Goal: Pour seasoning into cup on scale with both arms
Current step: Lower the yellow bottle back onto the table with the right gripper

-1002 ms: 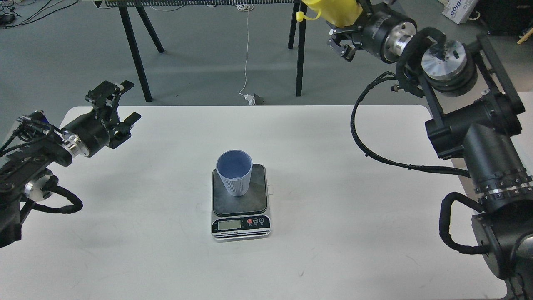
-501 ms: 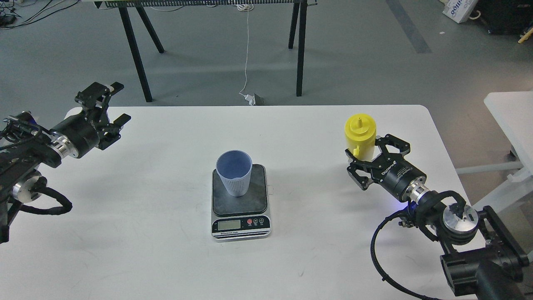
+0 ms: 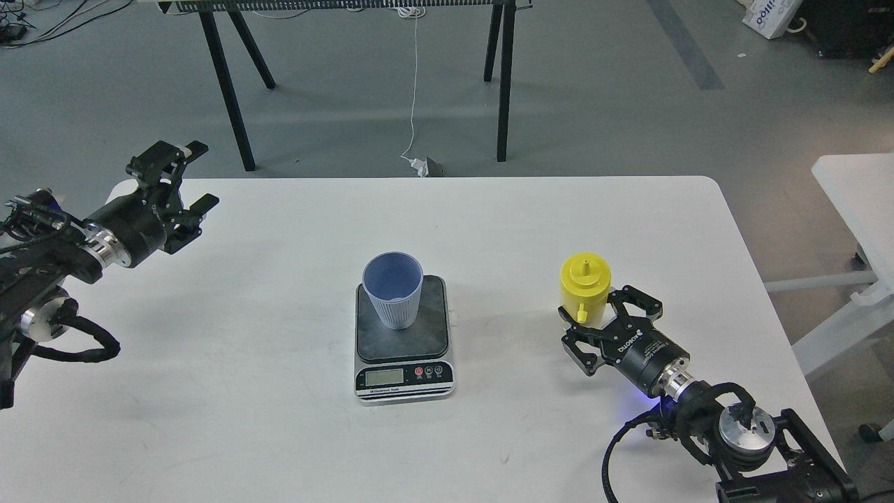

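The seasoning (image 3: 585,288) was held upright above the white worktop (image 3: 279,419), right of the scale (image 3: 404,337) and well apart from it, its nozzle pointing up and the small cap hanging at its front. Half a second earlier you had it farther back and a little more to the right; it had come nearer to you and slightly toward the scale. Your right gripper (image 3: 602,318) held it with jaws grasping the bottle's lower body from the near side, and the arm had drawn lower in the view with it. The cup (image 3: 393,289) sat unmoved on the scale's dark platform, toward its rear left. Your left gripper (image 3: 183,176) hovered over the worktop's far left corner, jaws released and holding nothing, barely shifted from before.
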`<action>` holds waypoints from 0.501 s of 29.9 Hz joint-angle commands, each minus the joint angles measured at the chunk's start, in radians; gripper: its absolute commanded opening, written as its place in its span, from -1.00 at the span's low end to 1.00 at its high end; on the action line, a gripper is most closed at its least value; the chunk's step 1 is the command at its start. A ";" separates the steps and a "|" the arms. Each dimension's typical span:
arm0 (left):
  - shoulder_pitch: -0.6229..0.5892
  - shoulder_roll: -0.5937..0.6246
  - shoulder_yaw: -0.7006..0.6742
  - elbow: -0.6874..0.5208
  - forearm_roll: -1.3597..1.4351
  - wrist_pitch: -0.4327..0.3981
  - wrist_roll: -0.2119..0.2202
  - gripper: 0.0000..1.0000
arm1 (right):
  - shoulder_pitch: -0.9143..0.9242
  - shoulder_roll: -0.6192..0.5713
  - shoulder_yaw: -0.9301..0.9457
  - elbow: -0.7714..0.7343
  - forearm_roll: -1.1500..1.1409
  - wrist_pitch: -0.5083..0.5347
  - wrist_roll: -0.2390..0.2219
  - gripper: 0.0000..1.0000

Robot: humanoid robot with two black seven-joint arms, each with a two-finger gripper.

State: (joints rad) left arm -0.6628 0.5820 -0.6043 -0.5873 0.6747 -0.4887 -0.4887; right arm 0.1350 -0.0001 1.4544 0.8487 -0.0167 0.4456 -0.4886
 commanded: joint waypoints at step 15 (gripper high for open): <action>0.012 0.004 0.005 0.000 0.002 0.000 0.000 0.99 | -0.006 0.000 -0.043 -0.060 0.000 0.043 0.000 0.72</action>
State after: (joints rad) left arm -0.6521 0.5828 -0.6040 -0.5876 0.6765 -0.4887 -0.4887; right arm 0.1294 0.0002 1.4124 0.7880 -0.0163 0.4887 -0.4886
